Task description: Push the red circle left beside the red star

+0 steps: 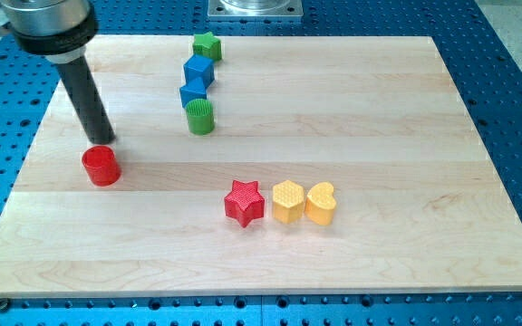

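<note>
The red circle (101,166) sits on the wooden board at the view's left. The red star (244,203) lies well to its right, below the board's middle. My tip (103,141) is just above the red circle, at its top edge, touching or nearly touching it. The rod slants up to the view's top left corner.
A yellow hexagon (287,201) and a yellow heart (321,203) stand in a row right of the red star. Near the top, a green star (207,45), two blue blocks (198,71) (193,93) and a green cylinder (200,117) form a column.
</note>
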### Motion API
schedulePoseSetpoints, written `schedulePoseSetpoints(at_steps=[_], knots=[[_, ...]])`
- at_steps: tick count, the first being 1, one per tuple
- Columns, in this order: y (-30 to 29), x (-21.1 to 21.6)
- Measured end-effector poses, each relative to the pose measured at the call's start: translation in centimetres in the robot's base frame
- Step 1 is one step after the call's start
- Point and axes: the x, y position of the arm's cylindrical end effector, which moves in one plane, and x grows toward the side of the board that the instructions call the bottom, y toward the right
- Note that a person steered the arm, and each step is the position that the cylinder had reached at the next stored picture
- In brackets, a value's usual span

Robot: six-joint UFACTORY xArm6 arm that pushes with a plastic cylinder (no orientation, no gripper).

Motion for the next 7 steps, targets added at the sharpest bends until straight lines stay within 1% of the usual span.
schedulePoseSetpoints(at_steps=[2, 4, 5, 6, 7], knots=[[1.3, 5.9], [4.1, 10.3], [4.2, 11.0], [2.3, 11.7], [4.1, 11.5]])
